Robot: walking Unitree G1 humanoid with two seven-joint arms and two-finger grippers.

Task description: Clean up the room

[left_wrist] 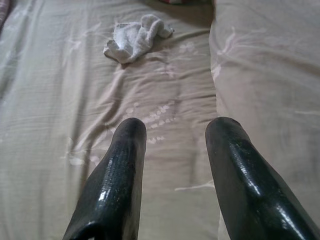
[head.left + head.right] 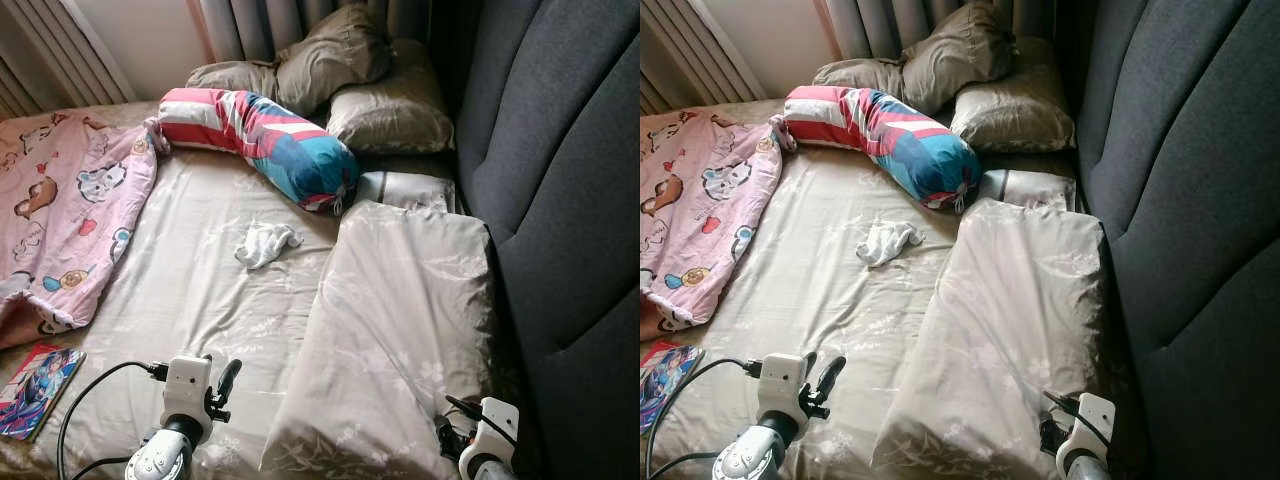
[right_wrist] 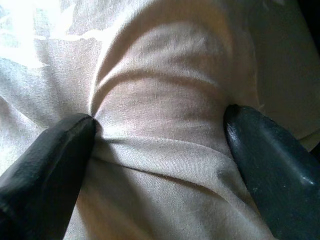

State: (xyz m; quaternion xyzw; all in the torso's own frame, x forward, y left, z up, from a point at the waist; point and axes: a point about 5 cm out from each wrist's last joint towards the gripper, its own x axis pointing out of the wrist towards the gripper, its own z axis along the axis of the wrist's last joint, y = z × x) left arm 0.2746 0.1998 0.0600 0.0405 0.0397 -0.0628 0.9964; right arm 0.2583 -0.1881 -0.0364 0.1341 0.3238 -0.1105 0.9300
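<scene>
You are facing a bed (image 2: 200, 300) covered in a beige sheet with a pale floral print. A dark grey padded headboard (image 2: 560, 200) runs along the right side. At the far end, grey curtains (image 2: 250, 25) hang beside a cream wall.

Items on the bed:
- A small white cloth (image 2: 265, 243) lies crumpled on the sheet near the middle, well apart from both grippers.
- A long beige pillow (image 2: 400, 330) lies lengthwise against the headboard, on the near right.
- A striped bolster (image 2: 260, 135) in red, white and blue lies across the far part of the bed, its right end near the far end of the long pillow.
- Three olive-beige pillows (image 2: 340, 50) are piled at the far end behind the bolster.
- A pink cartoon-print blanket (image 2: 65, 215) is bunched along the left side.
- A colourful book (image 2: 35, 385) lies at the near left, by the blanket's edge.

Your left gripper (image 1: 175, 130) hovers over bare sheet at the near left of the long pillow, fingers parted and holding nothing; the white cloth lies ahead of it. Your right gripper (image 3: 160, 135) is at the near right corner of the long pillow, its fingers (image 3: 55, 150) spread and pressed into the pillow's fabric, which is bunched into folds between them.
</scene>
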